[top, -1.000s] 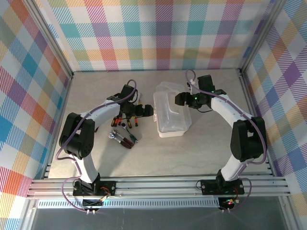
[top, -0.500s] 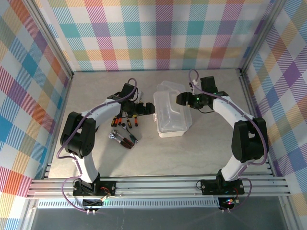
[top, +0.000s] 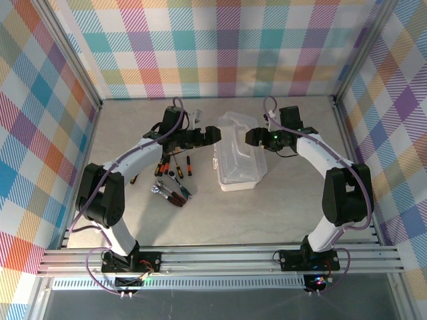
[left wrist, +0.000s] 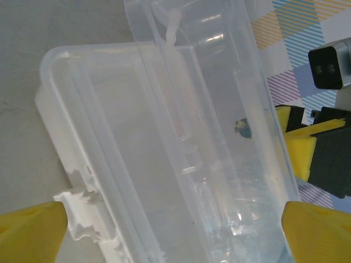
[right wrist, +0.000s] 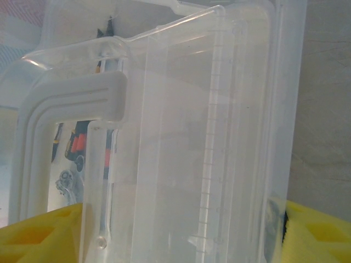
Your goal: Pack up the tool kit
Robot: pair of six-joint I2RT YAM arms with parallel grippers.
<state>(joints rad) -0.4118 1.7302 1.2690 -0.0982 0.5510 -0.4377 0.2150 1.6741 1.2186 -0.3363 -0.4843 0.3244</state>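
Observation:
The translucent whitish case (top: 240,165) of the tool kit lies mid-table. My right gripper (top: 249,137) is at its far right side; in the right wrist view its yellow fingers (right wrist: 38,235) press the case (right wrist: 192,109) from both sides, next to the white handle (right wrist: 71,104). My left gripper (top: 212,135) hovers at the case's far left corner, wide open, with the case (left wrist: 137,137) below the left gripper (left wrist: 175,233). Red-and-black screwdrivers (top: 179,163), a chrome ratchet (top: 160,189) and pliers (top: 180,195) lie left of the case.
The grey table (top: 267,213) is walled by checked panels with metal posts at the corners. A white latch (left wrist: 82,213) sticks out of the case's left side. The right gripper's black body and yellow pads (left wrist: 299,159) sit close beside the case, facing my left gripper.
My left arm has swung from above the screwdrivers toward the back and right, up to the case's far left corner. The right arm and the case have stayed put.

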